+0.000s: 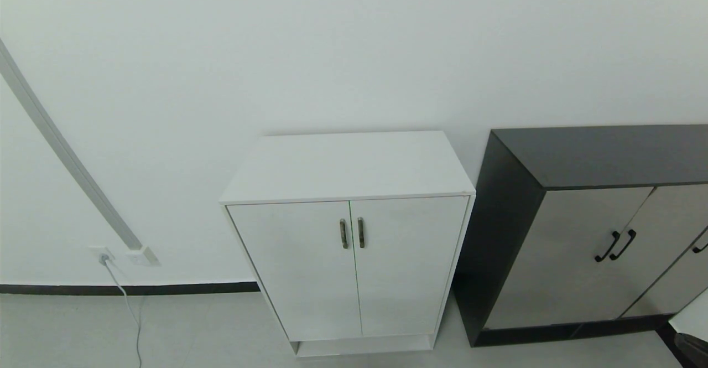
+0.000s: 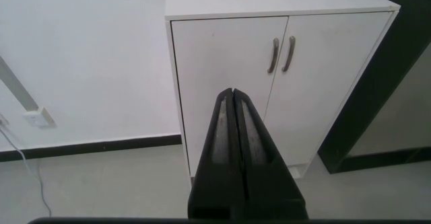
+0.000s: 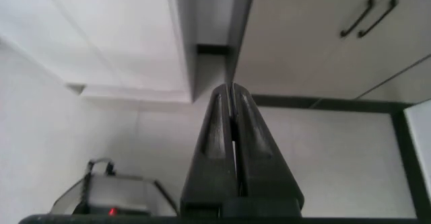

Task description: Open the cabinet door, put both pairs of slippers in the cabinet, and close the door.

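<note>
The white two-door cabinet (image 1: 348, 268) stands on the grey floor (image 1: 193, 329) with its back against the white wall (image 1: 332, 52). Both doors are shut, and two slim metal handles (image 1: 343, 233) sit side by side at the centre seam. Just beside it on the right stands a black cabinet with grey doors (image 1: 575, 257). The left gripper (image 2: 233, 93) points at the white cabinet's left door, well apart from it and pressed together. The right gripper (image 3: 233, 88), likewise pressed together, points toward the gap between the two cabinets.
</note>
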